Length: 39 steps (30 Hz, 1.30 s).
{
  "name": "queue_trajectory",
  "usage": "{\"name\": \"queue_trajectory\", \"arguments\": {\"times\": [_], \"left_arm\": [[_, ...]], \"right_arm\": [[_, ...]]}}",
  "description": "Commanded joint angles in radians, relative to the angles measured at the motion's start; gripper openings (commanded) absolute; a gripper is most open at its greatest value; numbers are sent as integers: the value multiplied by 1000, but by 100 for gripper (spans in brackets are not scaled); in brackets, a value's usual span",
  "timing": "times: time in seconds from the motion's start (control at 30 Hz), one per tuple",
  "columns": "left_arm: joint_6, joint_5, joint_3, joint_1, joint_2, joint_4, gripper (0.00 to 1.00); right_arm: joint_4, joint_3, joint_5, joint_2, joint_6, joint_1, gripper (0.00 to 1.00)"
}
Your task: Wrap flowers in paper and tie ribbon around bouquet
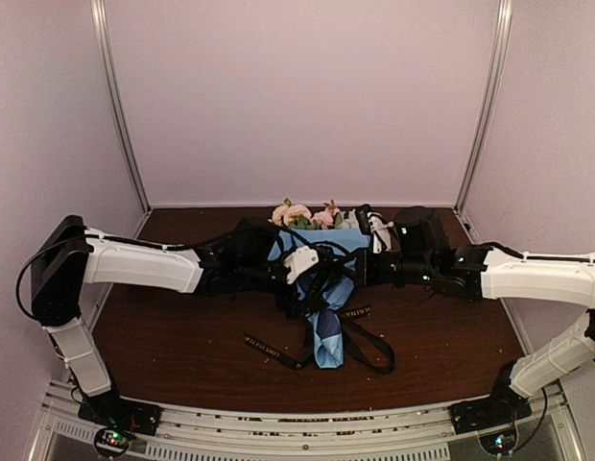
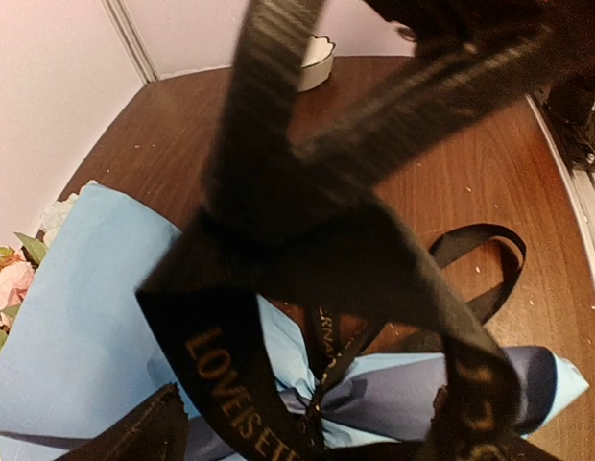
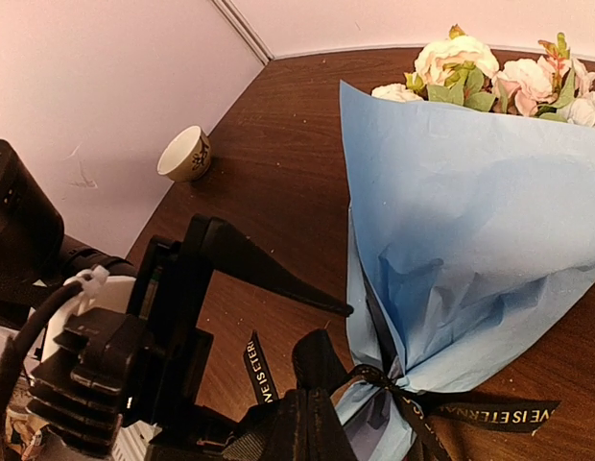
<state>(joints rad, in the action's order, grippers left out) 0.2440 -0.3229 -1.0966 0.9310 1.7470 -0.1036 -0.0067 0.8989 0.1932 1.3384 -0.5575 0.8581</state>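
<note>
From the top, the left arm (image 1: 144, 264) and right arm (image 1: 542, 274) meet over the middle of the desk (image 1: 182, 336). Their dark wrists cover the waist of the bouquet (image 1: 328, 331), so neither grip can be made out there. The bouquet lies flat, with its cream and pink flowers (image 1: 305, 215) toward the far wall and its blue paper (image 1: 326, 238) tapering to a tail toward the near edge. The black ribbon (image 1: 269, 348) trails on the desk on both sides of that tail. In the left wrist view the ribbon hangs blurred right before the lens, its lettering only partly readable, and hides most of the left gripper (image 2: 307, 413). One finger (image 2: 144, 432) shows far out at the lower left, so the jaws stand wide. Pale blue paper lies below, flower heads are cut off at the left edge, and a small cup (image 2: 315, 60) sits near the far wall. In the right wrist view the right gripper (image 3: 310, 389) is pinched together on a ribbon strand leading from the knot (image 3: 374, 375) at the cone's narrow neck. The crinkled paper fans up to the flowers.
</note>
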Motion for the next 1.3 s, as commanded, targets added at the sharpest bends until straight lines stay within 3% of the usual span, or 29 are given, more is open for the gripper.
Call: {"name": "queue_trajectory", "arguments": {"times": [0.0, 0.2, 0.27, 0.4, 0.57, 0.7, 0.8, 0.93, 1.13, 1.27], "left_arm": [[-29, 32, -87, -23, 56, -34, 88], [-26, -89, -105, -69, 78, -29, 68], [-16, -139, -122, -68, 92, -5, 52], [-29, -219, -123, -69, 99, -15, 0], [-58, -239, -98, -56, 104, -57, 0], [-78, -168, -76, -43, 104, -93, 0], [-85, -119, -52, -35, 90, -122, 0], [-112, -89, -3, -35, 63, -189, 0], [-146, -86, 37, -35, 40, -227, 0], [-162, -100, 61, -35, 31, -264, 0]], "right_arm": [[3, -3, -15, -10, -10, 6, 0], [16, -26, 26, -45, 16, 6, 0], [13, -26, 43, -48, 28, 6, 0], [-22, -33, 37, -62, 48, 5, 0], [-138, -79, -31, -111, 69, -12, 3], [-286, -124, -136, -133, 44, -38, 38], [-341, -180, -193, -129, 31, -45, 50], [-362, -191, -86, -40, 68, -45, 65], [-371, -179, -19, 86, 96, -45, 66], [-422, -161, -15, 162, 101, -44, 54]]}}
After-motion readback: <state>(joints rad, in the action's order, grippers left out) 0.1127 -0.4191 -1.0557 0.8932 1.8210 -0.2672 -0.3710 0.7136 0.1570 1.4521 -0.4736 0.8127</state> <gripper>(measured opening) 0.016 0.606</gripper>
